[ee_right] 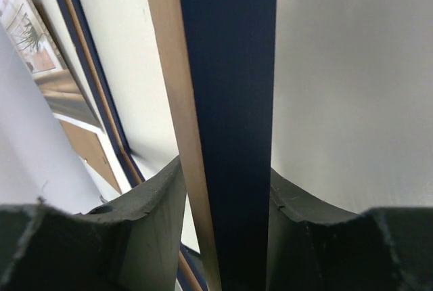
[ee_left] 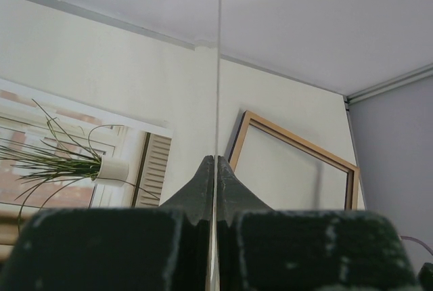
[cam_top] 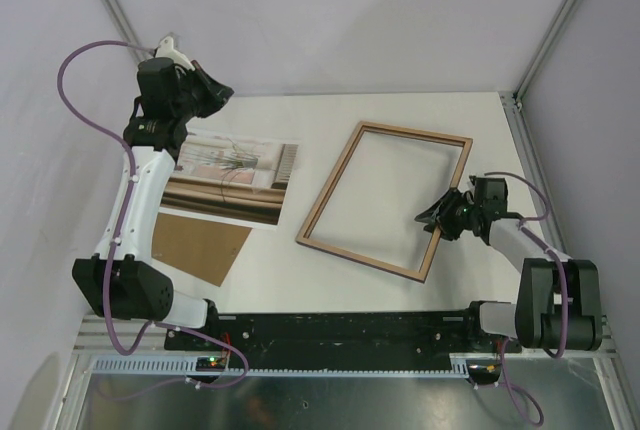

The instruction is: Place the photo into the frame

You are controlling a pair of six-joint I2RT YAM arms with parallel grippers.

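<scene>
The photo (cam_top: pixel 235 175) lies face up at the left of the table, showing a potted plant at a window; it also shows in the left wrist view (ee_left: pixel 67 162). The frame (cam_top: pixel 330 183) lies in the middle with its light wood back up. My right gripper (cam_top: pixel 432 218) is open around the frame's right rail: in its wrist view the navy and wood rail (ee_right: pixel 230 68) fills the gap between the fingers (ee_right: pixel 223 169). Raised at the far left, my left gripper (cam_top: pixel 225 93) is shut (ee_left: pixel 216 162) on a thin clear sheet (ee_left: pixel 219 68) seen edge-on.
A brown cardboard backing board (cam_top: pixel 200 245) lies in front of the photo, partly under it. Pale walls and metal posts close in the table at the left, back and right. The black base rail (cam_top: pixel 330 330) runs along the near edge.
</scene>
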